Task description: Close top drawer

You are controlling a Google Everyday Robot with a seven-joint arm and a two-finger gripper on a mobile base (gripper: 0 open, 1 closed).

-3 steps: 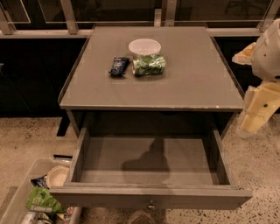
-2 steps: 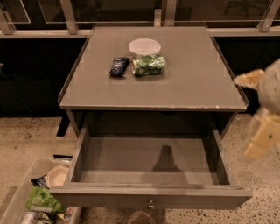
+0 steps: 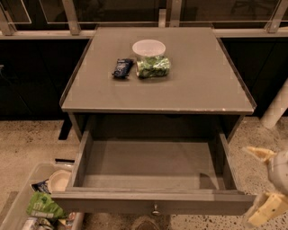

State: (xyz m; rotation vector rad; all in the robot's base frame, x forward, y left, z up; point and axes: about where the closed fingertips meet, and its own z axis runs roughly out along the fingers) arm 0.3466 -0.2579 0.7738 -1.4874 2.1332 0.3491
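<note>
While the top drawer (image 3: 153,168) stands pulled fully out, the gripper (image 3: 257,185) hangs just beside the drawer front's right end, fingers (image 3: 260,154) spread and empty; the front runs crosswise, so any push must start further round in front of it.

a dim room with a speckled beige floor (image 3: 31,143). a grey cabinet (image 3: 193,85) with a flat top stands in the middle. behind it is a dark wall of glass panels (image 3: 112,9) set between slanted metal frame bars (image 3: 71,15). a white post (image 3: 275,108) leans at the right edge. a clear plastic bin (image 3: 18,202) sits on the floor at lower left. the gripper (image 3: 265,184) hangs at the lower right edge, fingers spread.
</note>
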